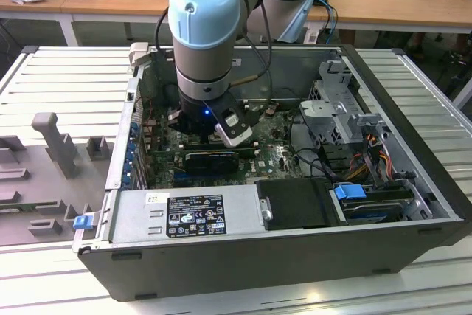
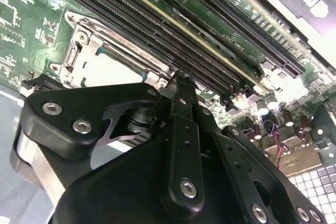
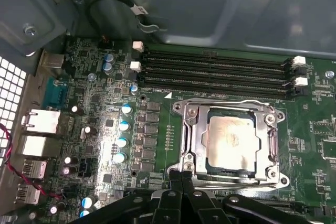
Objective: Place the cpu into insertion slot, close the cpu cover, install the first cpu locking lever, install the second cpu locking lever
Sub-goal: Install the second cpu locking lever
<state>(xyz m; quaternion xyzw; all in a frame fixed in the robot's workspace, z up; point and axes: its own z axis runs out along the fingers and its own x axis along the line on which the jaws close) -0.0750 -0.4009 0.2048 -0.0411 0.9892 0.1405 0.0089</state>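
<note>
Wooden desks stand at the back of the room, and in front of them an open computer case (image 1: pixel 295 204) lies on a pale ribbed table (image 1: pixel 66 79). Reaching down into the case is the robot arm (image 1: pixel 206 27), grey with light blue caps. Its gripper (image 1: pixel 221 132) hangs low over the green board (image 1: pixel 273 160) inside the case. In the first wrist view the cpu (image 3: pixel 231 139) lies flat in the insertion slot (image 3: pixel 229 142), with its pale shiny face up. The cpu cover (image 3: pixel 192 129) is down over it, and the cpu shows through the big square window in the cover. The gripper (image 3: pixel 181 178) has its black fingertips pressed together, with nothing between them. They sit at the edge of the cover, on a side next to long black memory slots (image 3: pixel 215 72). I cannot tell if the tips touch the metal. In the second wrist view the gripper (image 2: pixel 178 80) tips are just beside the slot's shiny metal frame (image 2: pixel 79 51). A grey box with a white label (image 1: pixel 195 215) sits at the near side of the case in the exterior view.
</note>
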